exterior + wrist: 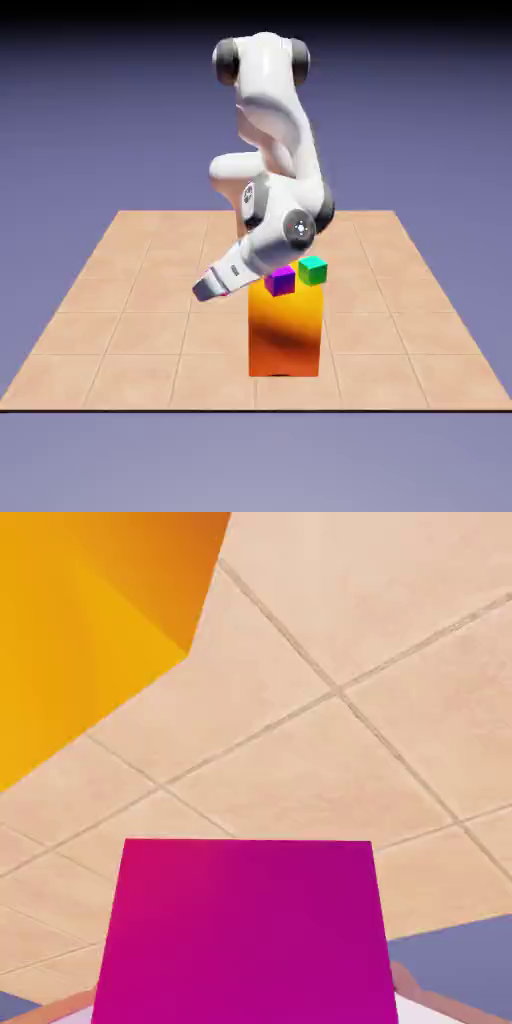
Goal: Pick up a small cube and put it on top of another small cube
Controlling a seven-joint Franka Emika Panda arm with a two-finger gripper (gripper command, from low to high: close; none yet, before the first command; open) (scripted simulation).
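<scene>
The small cube (245,932), bright magenta-pink, fills the bottom of the hand view and hides the fingertips. My gripper (207,291) is shut on it and tilted, hanging above the table at the exterior view's left of a tall orange block (285,335). In the exterior view only a thin pink sliver of the cube shows at the fingers. A darker purple cube (279,280) and a green cube (313,270) sit side by side on top of the orange block, apart from my gripper.
The orange block (90,622) looms at the upper left of the hand view. Below lies the tan tiled table (330,762), whose edge (450,952) shows at the lower right. The white arm reaches down over the block from behind.
</scene>
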